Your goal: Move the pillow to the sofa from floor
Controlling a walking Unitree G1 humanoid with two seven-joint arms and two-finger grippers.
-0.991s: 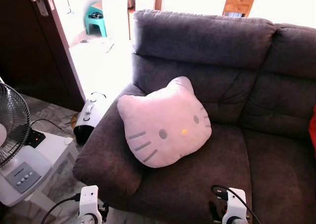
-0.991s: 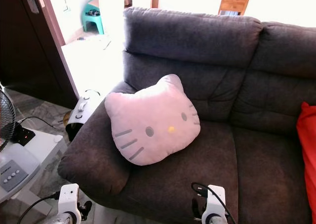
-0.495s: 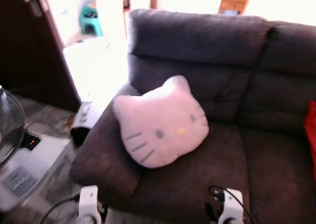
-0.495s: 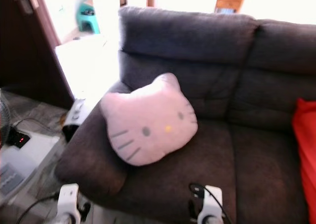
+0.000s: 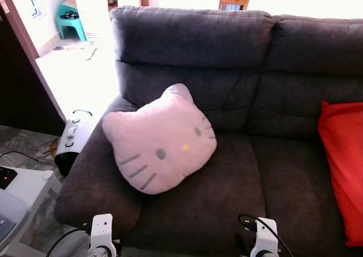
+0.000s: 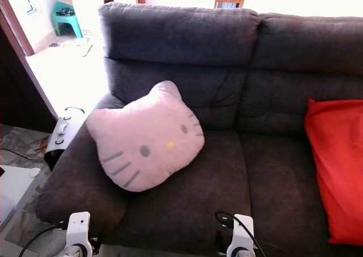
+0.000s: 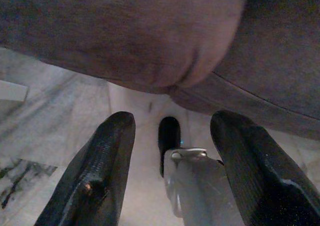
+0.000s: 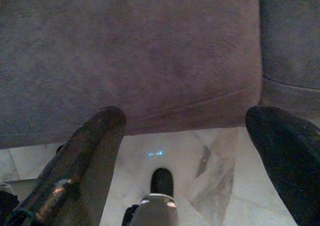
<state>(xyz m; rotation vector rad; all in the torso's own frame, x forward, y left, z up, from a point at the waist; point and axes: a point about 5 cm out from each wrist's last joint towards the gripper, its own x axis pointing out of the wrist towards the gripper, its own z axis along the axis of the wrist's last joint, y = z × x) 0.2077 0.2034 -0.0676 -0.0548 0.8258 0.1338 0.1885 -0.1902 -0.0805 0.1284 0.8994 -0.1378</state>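
— Pillow (image 5: 160,148) placement, where is it seen?

— The pink cat-face pillow is seen on the dark grey sofa (image 5: 238,58), propped on the seat cushion at the robot's left end, leaning against the padded armrest (image 5: 91,183) and the backrest behind it. Its face is turned toward the camera and tilted.

— What is found around it?

— A red cushion (image 5: 343,166) is set at the right end of the sofa, well apart from the pillow. Beyond the left armrest a white and dark appliance (image 5: 71,140) is stood on the floor, and a turquoise stool (image 5: 69,20) is seen in the bright doorway further back. The corner of a white stand (image 5: 22,192) is visible at the lower left.

— And the grippers?

— Both are held low in front of the sofa's front edge. The left gripper (image 7: 172,161) is pointed at the floor beneath the armrest, its fingers spread with nothing between them. The right gripper (image 8: 200,156) is pointed under the seat cushion, its fingers spread wide and empty as well. Pale marbled floor (image 7: 60,106) is seen past both.
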